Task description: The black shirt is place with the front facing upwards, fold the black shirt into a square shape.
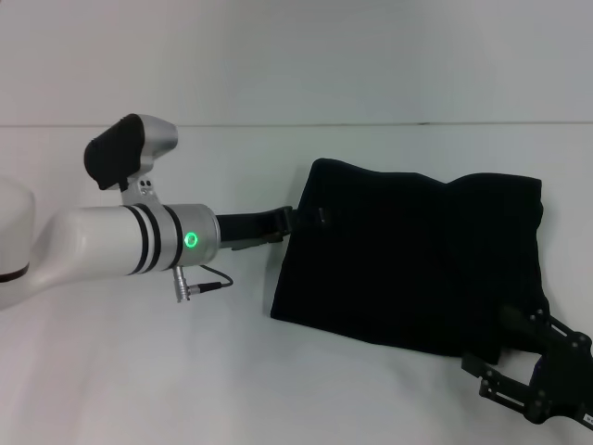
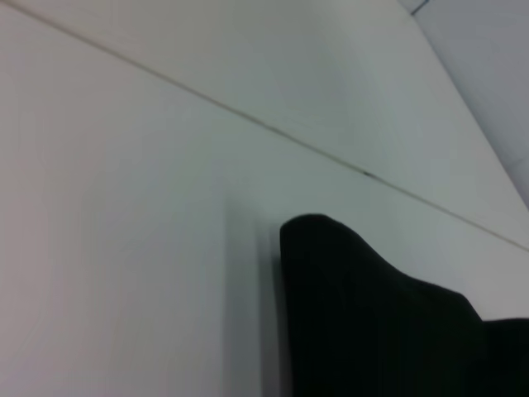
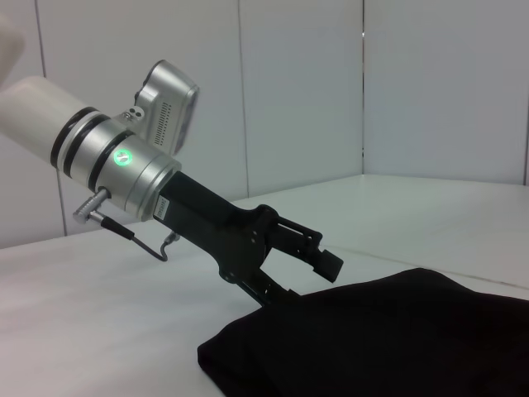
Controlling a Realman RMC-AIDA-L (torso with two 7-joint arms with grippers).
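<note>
The black shirt [image 1: 417, 260] lies folded into a rough rectangle on the white table, right of centre; no lettering shows. My left gripper [image 1: 310, 221] reaches in from the left to the shirt's upper left edge. In the right wrist view it [image 3: 304, 279] stands open, its upper finger lifted above the cloth [image 3: 397, 339] and its lower finger at the cloth's edge. The left wrist view shows one corner of the shirt [image 2: 372, 331]. My right gripper [image 1: 486, 341] sits at the shirt's near right corner, open, with nothing held.
The white table [image 1: 139, 371] stretches to the left and front of the shirt. A white wall rises behind its far edge [image 1: 371, 123]. A thin cable [image 1: 208, 283] hangs under the left wrist.
</note>
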